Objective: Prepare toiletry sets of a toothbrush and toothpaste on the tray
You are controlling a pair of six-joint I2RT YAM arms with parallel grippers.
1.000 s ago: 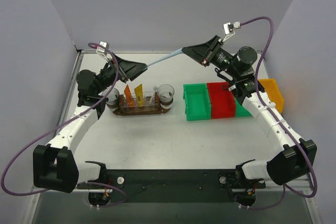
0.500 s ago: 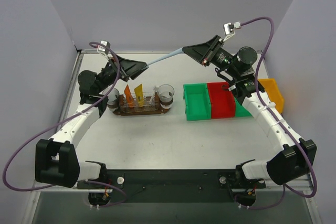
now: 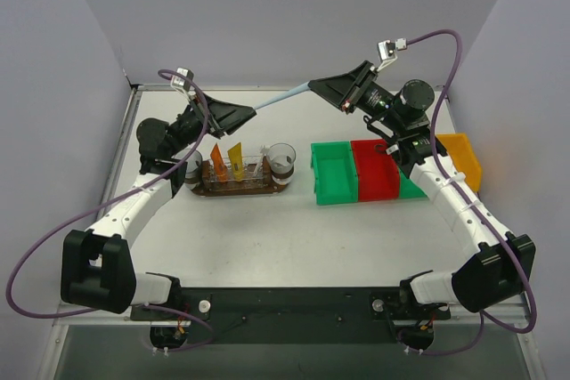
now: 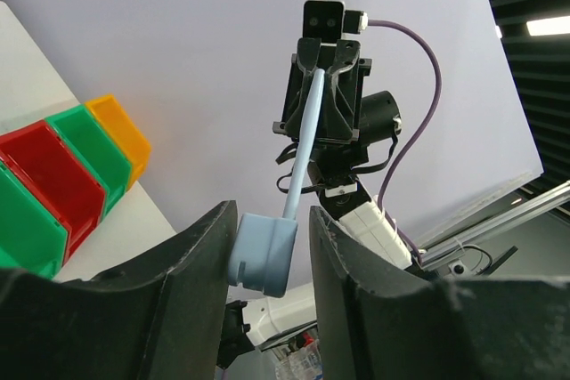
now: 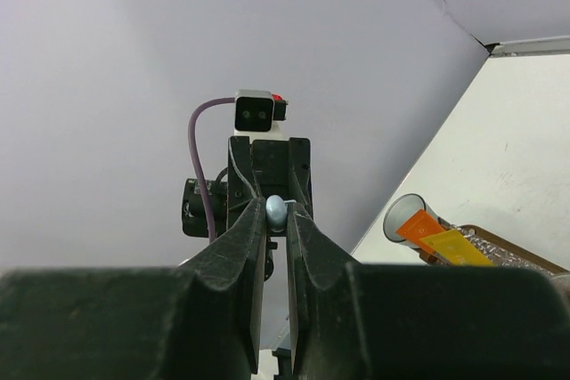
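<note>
**Status: handover in mid-air.**

1. Right tool (image 5: 276, 211): closed on one end of the pale blue toothbrush (image 3: 283, 97), which is clamped between both fingers.
2. Left tool (image 4: 272, 220): part-open, astride the blocky far end of the toothbrush. One finger is at the block and a gap shows on the other side, so no grip is confirmed.
3. The toothbrush spans the two tools above the surface (image 3: 267, 238), behind the tray (image 3: 278, 190) and clear of it.

**Tray contents.** An orange and a yellow toothpaste tube (image 3: 218, 162) stand upright in the middle of the tray. A clear cup (image 3: 282, 157) stands at its right end and another at its left end. A slim pale item stands beside the tubes. It is probably a toothbrush, but it is too small to confirm.

**Progress (judgement).** The toothpaste is already placed and the task is roughly midway. Remaining steps:
- Complete the transfer to the left tool.
- Release with the right tool.
- Set the toothbrush on the tray next to a tube.

The green bin (image 3: 334, 171) and the red bin (image 3: 374, 169) sit well to the right of the tray.
</note>
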